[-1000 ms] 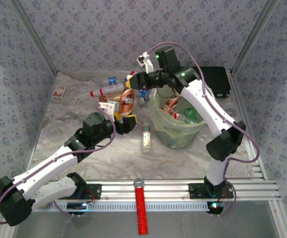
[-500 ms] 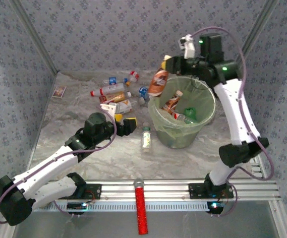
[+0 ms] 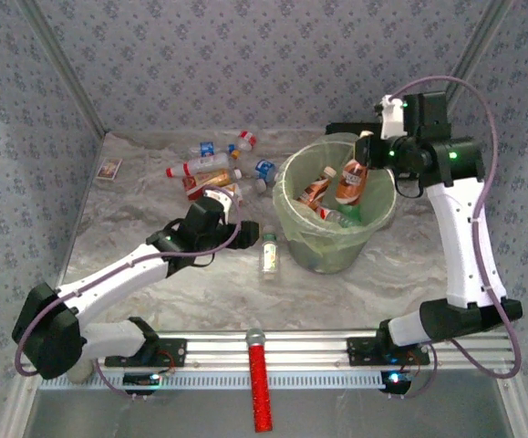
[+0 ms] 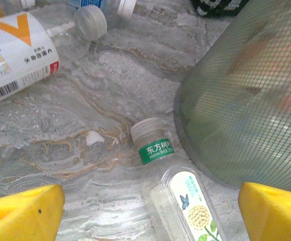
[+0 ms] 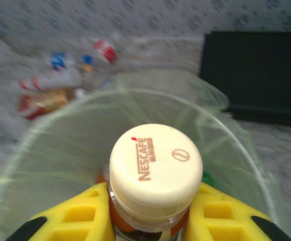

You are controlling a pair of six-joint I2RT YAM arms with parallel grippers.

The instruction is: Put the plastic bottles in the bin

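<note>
R end effector (image 5: 153,221): pressed together on neck of copper-orange bottle (image 5: 155,168), cream cap up.
Held bottle pos.: upright, hanging over mouth of bin (image 3: 305,246), within rim line; other bottles lie inside.
L end effector (image 4: 150,213): spread wide, nothing between pads, low over surface (image 4: 85,100).
Nearest target: clear bottle (image 4: 183,196), white cap, green neck band, lying flat just beside bin wall.
Key relation: clear bottle lies directly ahead of L end effector. Long axis approx. crosswise to closing line, slightly skewed, so the pads straddle its width. L arm nearer; R arm occupied.
Judged next: R releases; L descends, closes.
Remaining: bottle cluster (image 3: 211,169), far-left of bin.
</note>
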